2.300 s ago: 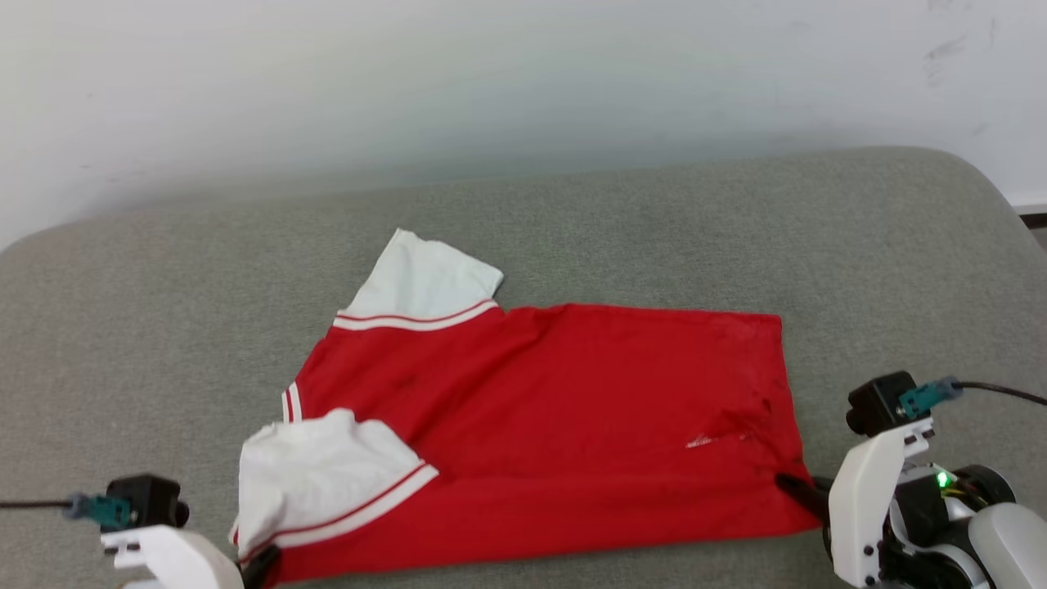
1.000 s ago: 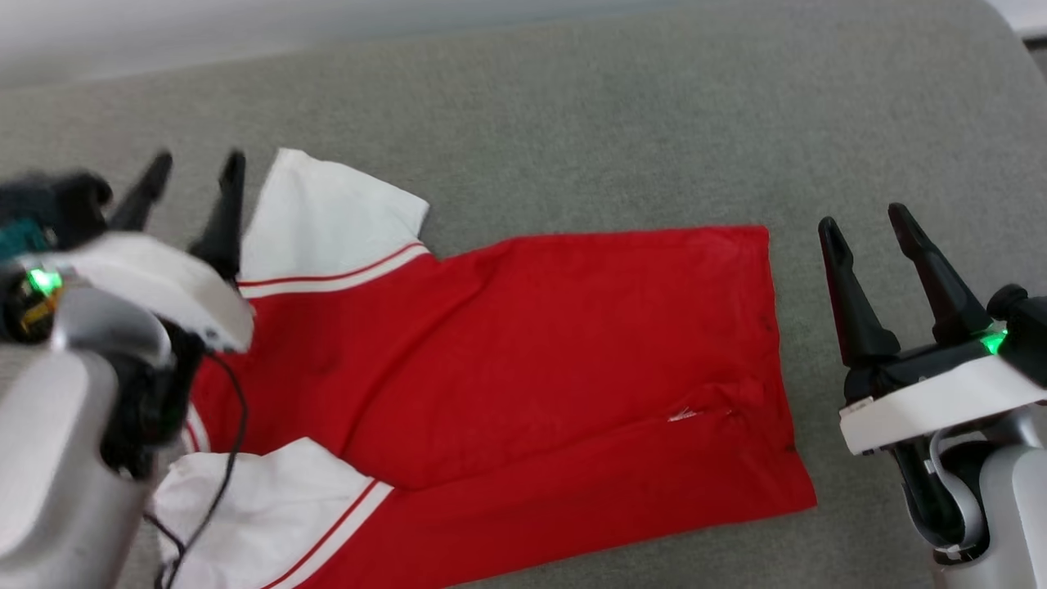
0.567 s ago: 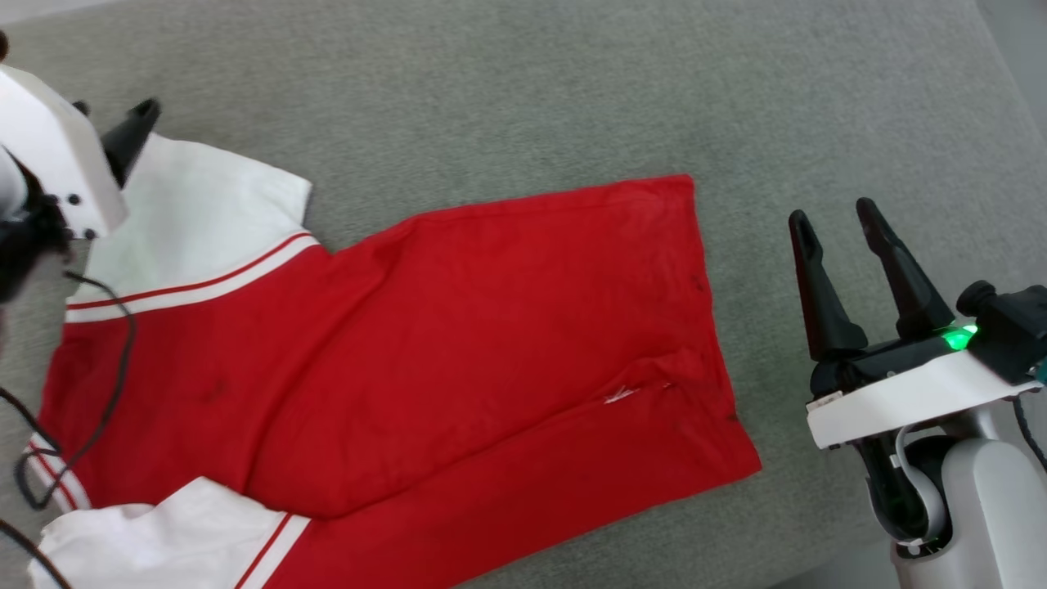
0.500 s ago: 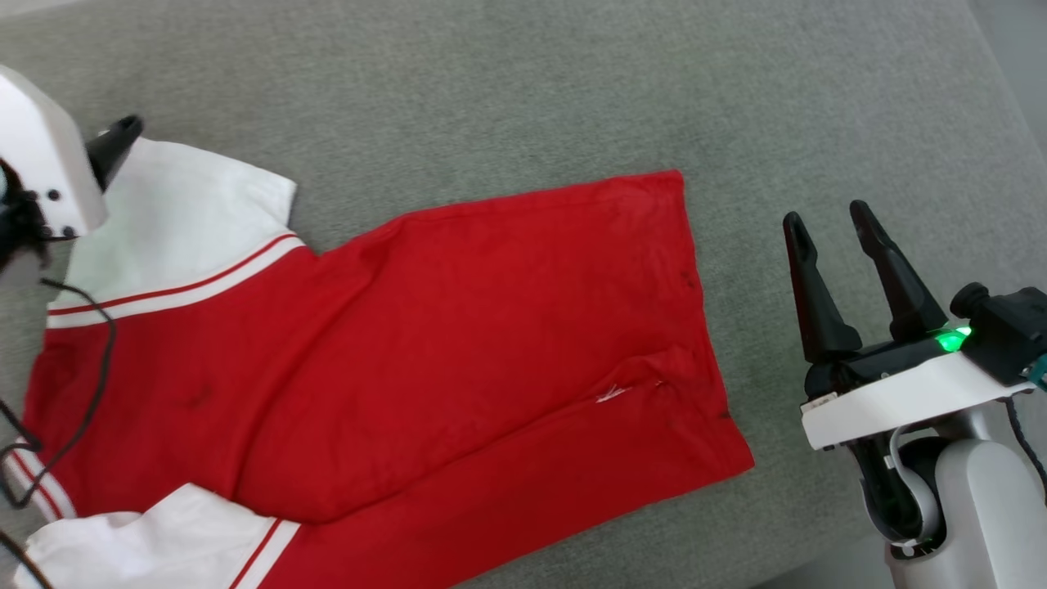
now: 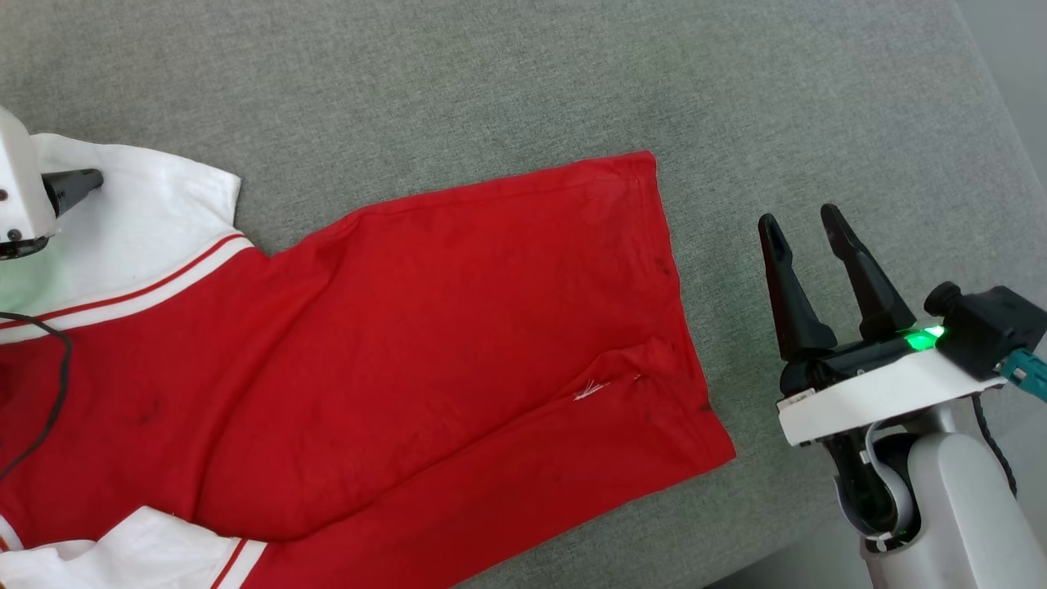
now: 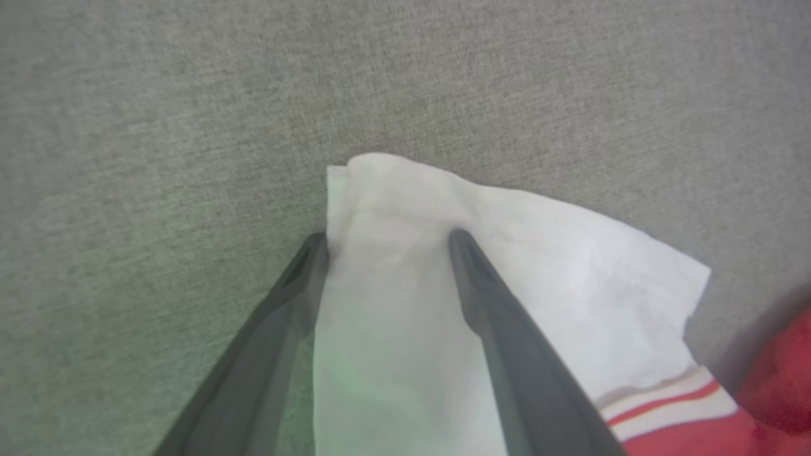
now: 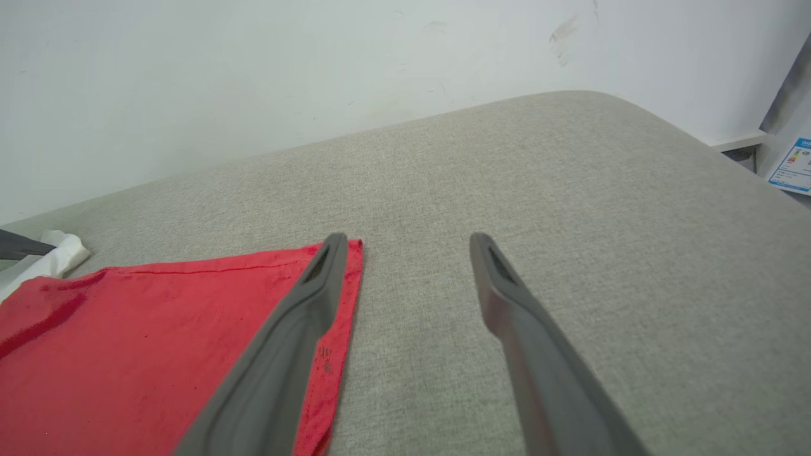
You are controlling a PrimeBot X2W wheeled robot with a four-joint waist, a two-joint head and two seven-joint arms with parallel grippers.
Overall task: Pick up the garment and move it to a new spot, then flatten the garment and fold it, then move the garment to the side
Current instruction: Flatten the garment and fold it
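Now the left gripper [image 6: 388,239] is hanging over the white sleeve [image 6: 507,253], its two fingers spread wide, one at the sleeve's edge, one above the cloth, gripping nothing. The garment [image 5: 425,327] is lying spread out on the gray cushion [image 5: 491,74], with red and white stripes next to the sleeve. A white mark [image 5: 589,390] is showing on the red cloth, too small to read. The right gripper [image 5: 800,217] is hovering just beside the garment's right edge, fingers wide apart, holding nothing. Far right, a blue and white label [image 7: 792,166] is showing, too small to read.
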